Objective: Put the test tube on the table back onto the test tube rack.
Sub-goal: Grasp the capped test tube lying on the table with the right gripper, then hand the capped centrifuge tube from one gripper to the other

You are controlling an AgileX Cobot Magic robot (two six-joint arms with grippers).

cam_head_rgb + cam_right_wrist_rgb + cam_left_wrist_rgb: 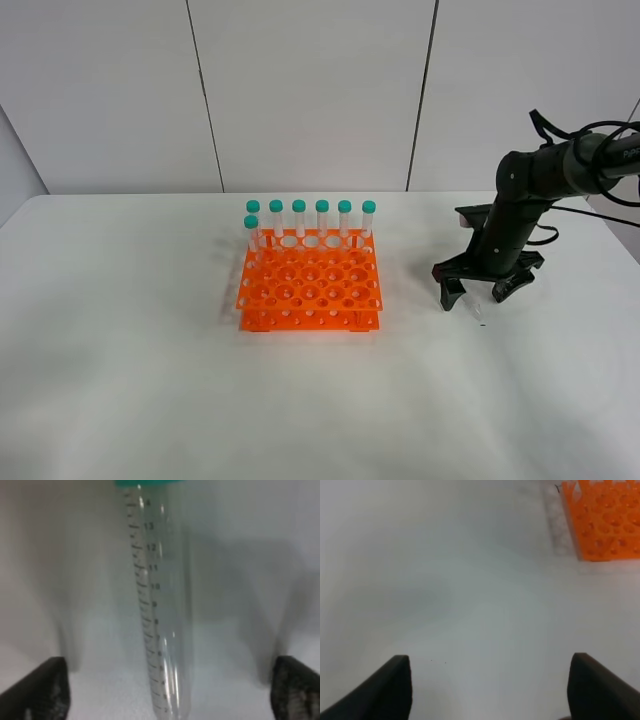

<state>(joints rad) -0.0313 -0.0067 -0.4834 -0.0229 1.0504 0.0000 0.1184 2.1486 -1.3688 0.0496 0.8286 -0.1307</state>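
Right gripper [479, 291] spread wide over the test tube [162, 605] lying on the table [150, 380].

Its fingers stand far apart on either side of the tube, and none is seen touching it. The tube lies flat, right of the test tube rack [310, 285] and well apart from it, its long axis running down the gap, clear tip toward the table's near edge. The left gripper [490, 687] is also wide apart, holding nothing.

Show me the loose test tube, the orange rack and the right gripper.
test tube [162, 605], right wrist view, middle of its clear barrel.
test tube rack [310, 283], exterior high view, top orange grid.
right gripper [473, 298], exterior high view, midway between its fingertips.
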